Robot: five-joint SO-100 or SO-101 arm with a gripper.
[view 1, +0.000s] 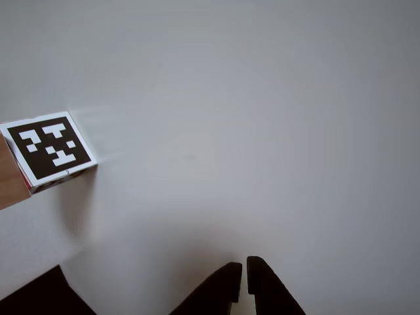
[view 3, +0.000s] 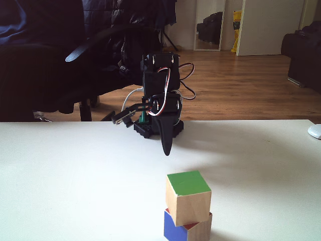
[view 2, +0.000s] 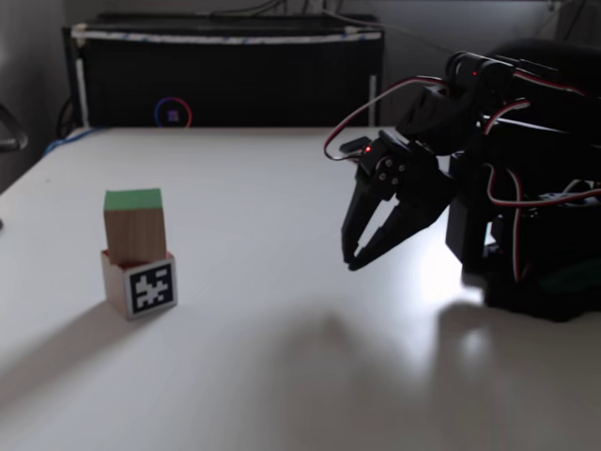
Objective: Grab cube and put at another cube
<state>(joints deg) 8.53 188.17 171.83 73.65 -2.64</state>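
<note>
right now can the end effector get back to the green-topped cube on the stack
Probably yes: the end effector hangs shut above bare table, and nothing lies between it and the cube sitting atop the marker cube.

Overall light: soft daylight, brighter in the fixed view with the wooden floor, dim and grey in the fixed view with the dark cabinet.
Glare: a bright patch lies on the table (view 2: 282,376) just beside the base of the arm (view 2: 526,188).
Shadows: a long soft shadow runs from the stacked cubes (view 2: 139,252) toward the near left corner of the table; a broad dim shadow lies in front of the arm.
Other view: even, flat light; a faint shadow falls below the marker cube (view 1: 49,147); the dark gripper (view 1: 245,279) reads as a plain silhouette.
Focus: the green-topped cube (view 3: 188,197) is fairly sharp; the room behind the arm is softer.
Blur: a slight smear beside the marker cube's right edge.
</note>
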